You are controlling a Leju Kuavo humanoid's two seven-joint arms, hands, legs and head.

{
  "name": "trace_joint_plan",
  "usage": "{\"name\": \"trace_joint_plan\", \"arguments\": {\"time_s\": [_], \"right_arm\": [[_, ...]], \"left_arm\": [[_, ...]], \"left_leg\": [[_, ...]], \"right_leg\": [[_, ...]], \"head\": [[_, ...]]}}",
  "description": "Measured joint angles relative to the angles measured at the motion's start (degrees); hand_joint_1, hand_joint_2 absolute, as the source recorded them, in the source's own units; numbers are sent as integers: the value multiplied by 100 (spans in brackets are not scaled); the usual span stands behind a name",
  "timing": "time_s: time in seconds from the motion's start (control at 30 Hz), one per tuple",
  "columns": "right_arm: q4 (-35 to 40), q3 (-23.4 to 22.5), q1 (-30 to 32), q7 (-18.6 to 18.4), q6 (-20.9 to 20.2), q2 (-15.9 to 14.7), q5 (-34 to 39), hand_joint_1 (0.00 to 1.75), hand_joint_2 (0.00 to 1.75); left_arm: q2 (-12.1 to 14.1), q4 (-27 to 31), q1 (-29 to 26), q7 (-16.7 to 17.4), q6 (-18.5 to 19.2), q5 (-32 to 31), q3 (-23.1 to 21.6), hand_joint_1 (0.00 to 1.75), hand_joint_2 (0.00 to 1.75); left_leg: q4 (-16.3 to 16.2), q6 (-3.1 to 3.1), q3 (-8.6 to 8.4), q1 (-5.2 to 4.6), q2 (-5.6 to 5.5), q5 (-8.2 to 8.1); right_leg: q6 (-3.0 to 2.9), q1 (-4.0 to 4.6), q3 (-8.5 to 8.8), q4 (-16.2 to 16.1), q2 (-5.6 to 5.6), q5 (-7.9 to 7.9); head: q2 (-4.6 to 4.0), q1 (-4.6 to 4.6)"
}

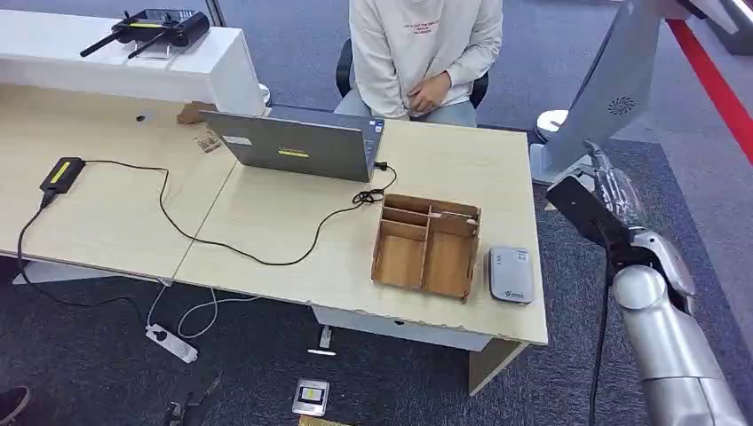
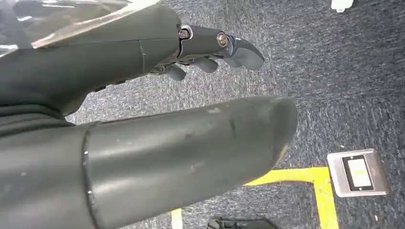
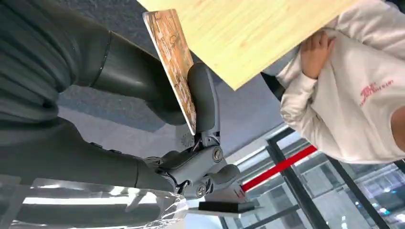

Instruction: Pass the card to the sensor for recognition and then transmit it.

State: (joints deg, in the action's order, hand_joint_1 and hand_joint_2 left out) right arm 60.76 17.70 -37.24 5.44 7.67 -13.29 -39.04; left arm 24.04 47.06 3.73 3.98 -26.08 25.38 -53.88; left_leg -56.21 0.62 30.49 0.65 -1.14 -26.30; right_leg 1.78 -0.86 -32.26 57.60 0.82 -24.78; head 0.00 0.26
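Right robot hand (image 3: 191,143) pinches the card (image 3: 174,67) between thumb and finger, raised off the table's (image 1: 293,222) right edge. Left robot hand (image 2: 205,52) hangs over carpet, fingers loosely curled, empty. Step: carrying card; next, lower it onto the grey sensor (image 1: 511,273) beside the wooden tray (image 1: 426,247).

The card (image 3: 174,62) carries a mottled brown and orange pattern against the dark grey right hand (image 3: 191,143). The table (image 1: 293,213) is pale wood-grain, the wooden tray (image 1: 427,246) beside the laptop (image 1: 297,146) a warmer brown. The sensor (image 1: 510,274) is light grey, the laptop dark grey with a yellow sticker. The carpet (image 2: 344,71) is speckled blue-grey, crossed by yellow tape (image 2: 305,175).
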Motion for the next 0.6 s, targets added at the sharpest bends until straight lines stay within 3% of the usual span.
{"name": "trace_joint_plan", "arguments": {"time_s": [0.4,0.6], "right_arm": [[-13,133,176,-79,-57,208,-66,175,175],[-35,302,281,-442,-133,413,-293,175,175]], "left_arm": [[2,-24,27,-11,83,-4,0,0,0],[2,-44,49,-101,-46,-284,-9,0,0]], "left_leg": [[0,0,1,1,0,0],[0,0,0,1,0,0]], "right_leg": [[0,1,-1,1,-1,0],[0,1,-1,1,-1,0]], "head": [[0,0],[0,-2]]}}
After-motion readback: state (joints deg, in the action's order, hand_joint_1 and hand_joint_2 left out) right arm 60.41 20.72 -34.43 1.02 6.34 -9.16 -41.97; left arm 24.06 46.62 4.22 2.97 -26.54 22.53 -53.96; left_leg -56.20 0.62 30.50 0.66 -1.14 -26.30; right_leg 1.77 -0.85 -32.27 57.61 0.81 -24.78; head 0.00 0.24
